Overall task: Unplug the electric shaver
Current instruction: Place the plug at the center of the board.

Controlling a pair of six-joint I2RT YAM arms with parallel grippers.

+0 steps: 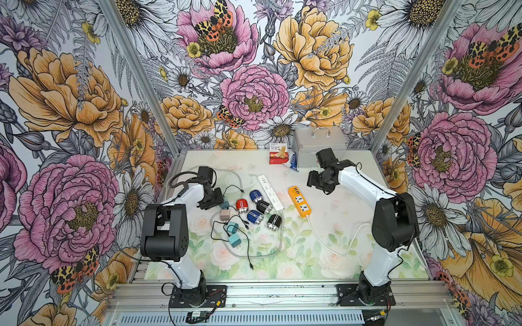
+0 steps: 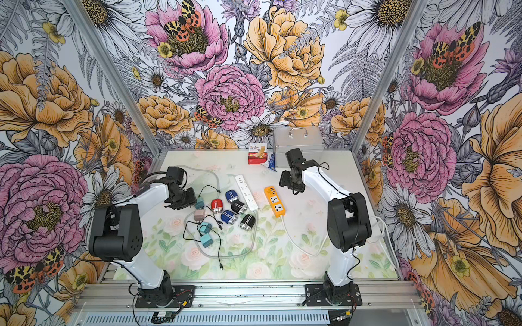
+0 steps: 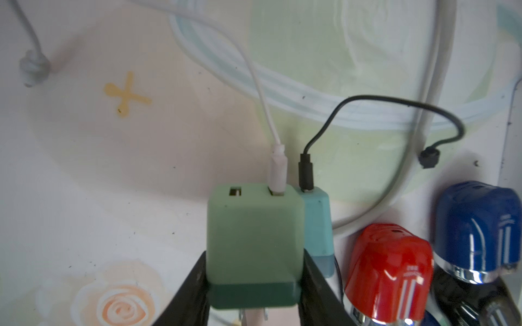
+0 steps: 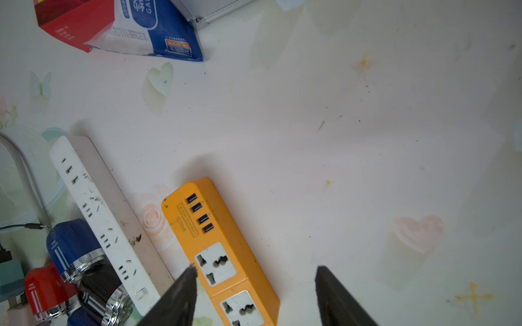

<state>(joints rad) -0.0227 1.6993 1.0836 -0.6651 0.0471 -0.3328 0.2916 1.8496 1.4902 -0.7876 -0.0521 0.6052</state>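
Note:
Several small electric shavers lie together mid-table: a red one, blue ones and black ones. No cable visibly enters any of them. My left gripper is shut on a green USB adapter just left of the red shaver. A white cable is plugged into that adapter, and its prongs sit in no socket. A teal adapter with a black cable stands against it. My right gripper hangs open above the orange power strip, holding nothing.
A white power strip lies beside the orange power strip, both with bare sockets. A pinkish adapter, two teal adapters and loose black cables lie in front of the shavers. A metal case and red box stand at the back.

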